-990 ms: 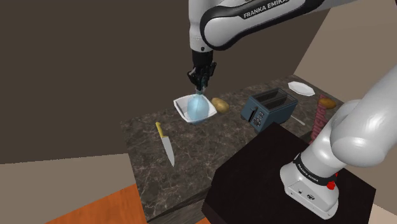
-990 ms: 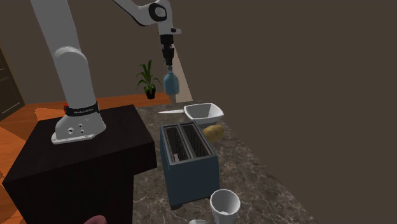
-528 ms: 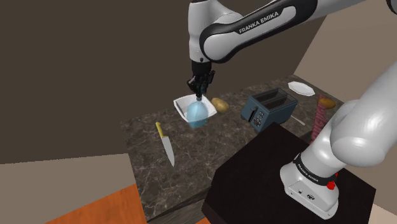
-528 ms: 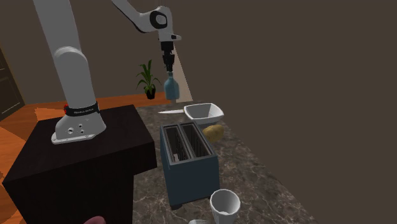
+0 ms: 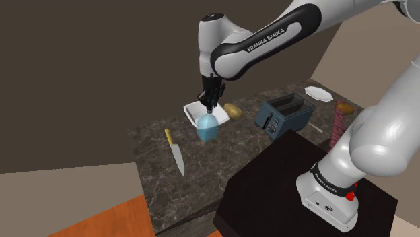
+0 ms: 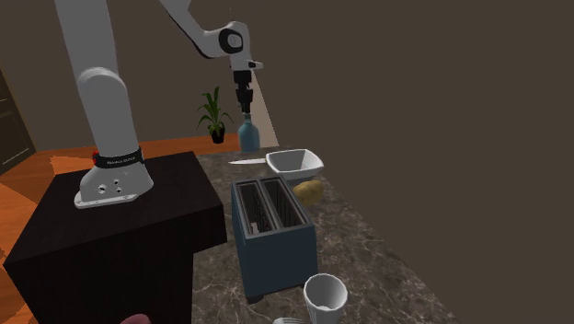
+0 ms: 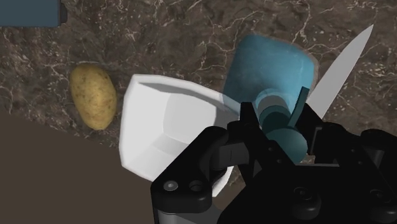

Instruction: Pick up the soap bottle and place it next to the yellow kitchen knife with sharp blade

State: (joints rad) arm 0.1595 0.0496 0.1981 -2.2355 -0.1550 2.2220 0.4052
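Right, lettering: "FRANKA EMIKA" in white along the arm (image 5: 269, 34), readable in the shoulder view.
knife (image 5: 176, 153): yellow handle, pale blade, flat on the dark stone bench (image 5: 161, 188), same spot as before.
soap bottle (image 5: 207, 128): pale blue, upright, lower than half a second ago; now between knife and white bowl (image 5: 193, 110), closer to the bowl.
pincer (image 5: 208, 106): clenched on the bottle's neck, and it has come down with it.
Covered: the bottle hides the bowl's near rim.
Unclear: whether the bottle's base touches the bench.
toaster (image 5: 285, 114): dark blue, well apart, unmoved.
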